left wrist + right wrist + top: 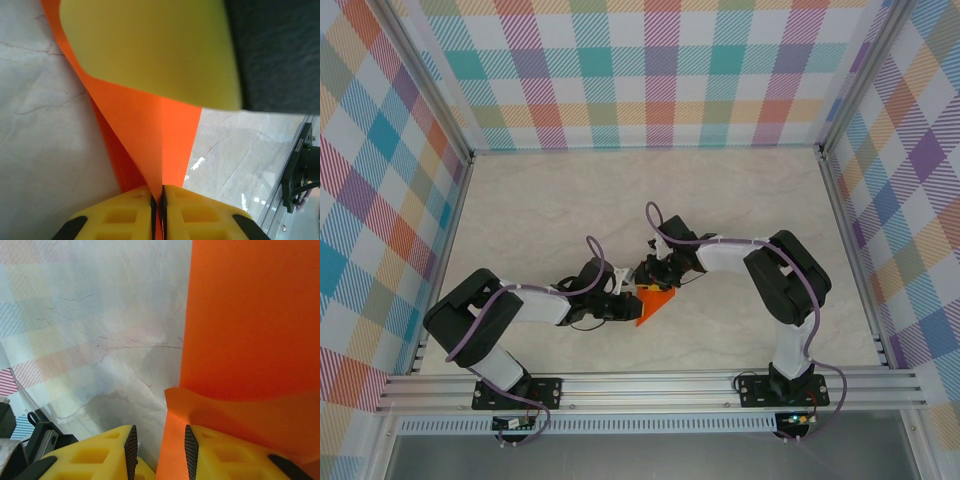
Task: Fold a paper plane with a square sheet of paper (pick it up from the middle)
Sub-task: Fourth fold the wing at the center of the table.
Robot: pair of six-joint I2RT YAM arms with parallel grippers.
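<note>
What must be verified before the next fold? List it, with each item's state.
1. Grip of left pincer on orange paper: ok, pinched.
2. Grip of right pincer: not ok, jaws apart, paper edge loose between them.
3. Straight crease reaching left pincer: ok.
4. Paper clear of table: cannot tell.
5. Layers aligned: cannot tell.

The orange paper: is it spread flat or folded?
Folded. The orange paper shows a crease and stacked layers at the left gripper, which pinches it; from above it looks triangular.
</note>
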